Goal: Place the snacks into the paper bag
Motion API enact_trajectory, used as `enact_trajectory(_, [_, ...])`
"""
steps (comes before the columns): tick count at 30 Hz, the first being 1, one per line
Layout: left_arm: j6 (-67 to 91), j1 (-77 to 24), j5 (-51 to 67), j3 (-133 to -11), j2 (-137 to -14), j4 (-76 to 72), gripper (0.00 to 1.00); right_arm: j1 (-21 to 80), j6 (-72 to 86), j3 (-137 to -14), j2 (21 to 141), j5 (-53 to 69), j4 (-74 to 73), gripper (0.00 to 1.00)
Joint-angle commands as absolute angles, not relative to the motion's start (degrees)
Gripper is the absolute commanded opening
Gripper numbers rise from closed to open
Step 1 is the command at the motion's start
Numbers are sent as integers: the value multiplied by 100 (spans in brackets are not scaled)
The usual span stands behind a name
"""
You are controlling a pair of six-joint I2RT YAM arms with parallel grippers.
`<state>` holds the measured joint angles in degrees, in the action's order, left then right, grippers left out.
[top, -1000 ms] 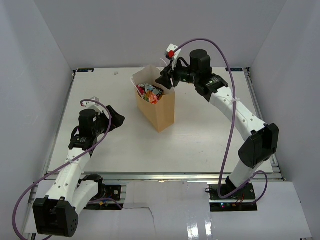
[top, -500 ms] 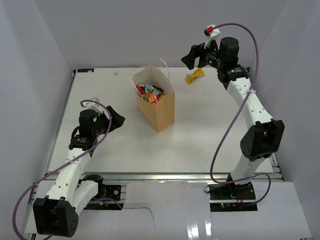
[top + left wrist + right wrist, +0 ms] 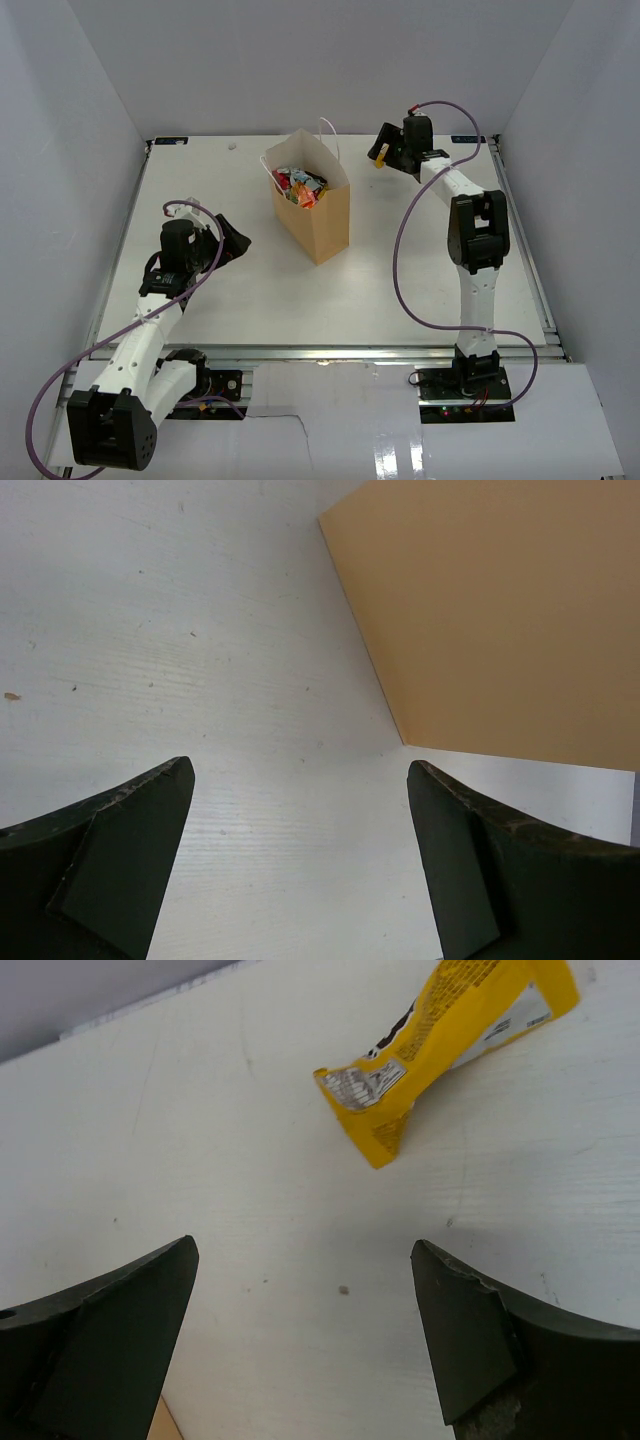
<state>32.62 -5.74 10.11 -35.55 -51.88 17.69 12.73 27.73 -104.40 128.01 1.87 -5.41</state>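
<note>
Several small crinkly snack packets (image 3: 300,185), red, orange and yellow among them, lie heaped inside the upright tan kraft paper bag (image 3: 322,225) with thin white loop handles. In the overhead view the bag stands on the white table (image 3: 400,270), a little behind its middle. To the bag's right, toward the far edge, the right gripper (image 3: 381,152) hangs low over the table. A scrap of the yellow bar packet (image 3: 379,161) shows just beneath it, outside the bag. The left gripper (image 3: 236,239) sits low to the bag's left, apart from it and pointing toward it. From the left wrist, both dark jaws stand wide apart with only bare table between them, and the bag's plain tan wall fills the upper right. From the right wrist, the jaws are likewise spread with nothing in their gap. The yellow bar packet lies flat on the table ahead of them, up and to the right. It is glossy yellow and crimped at its near end, with black lettering and a silver-white panel, its far end cut off by the frame.
</note>
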Motion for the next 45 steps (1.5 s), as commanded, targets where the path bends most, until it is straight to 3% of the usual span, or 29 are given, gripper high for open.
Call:
enact_trajectory(1, [3392,-545,1046,-3516,-5150,1837,98,1222,3646,-10995,12840,-658,-255,93])
enact_trajectory(8, [3392,-554,1019,-3744,-5484,1960,98,1213,4666,-11109,13499,-1345,33,98])
enact_trajectory(11, [3410,-554,1072,-3779,-5625,2004,98,1187,5132,-11179,13789,-1134,482,90])
enact_trajectory(22, [3516,-554,1046,-3946,-5713,2267,98,1222,5581,-11681,14528,-1204,1230,90])
enact_trajectory(25, [3542,-554,1055,-3990,-5713,2346,98,1230,5616,-11698,14677,-1195,1239,100])
enact_trajectory(26, [3542,-554,1063,-4008,-5722,2364,98,1230,5634,-11698,14721,-1221,1239,89])
enact_trajectory(32, [3630,-554,1055,-4078,-5713,2522,98,1231,5739,-11602,14889,-1318,1239,54])
enact_trajectory(39, [3656,-545,1011,-4096,-5757,2488,98,1046,5319,-11207,14564,-722,1730,33])
enact_trajectory(45, [3595,-554,1063,-4034,-5862,2093,98,642,3605,-10776,13782,2138,2311,17])
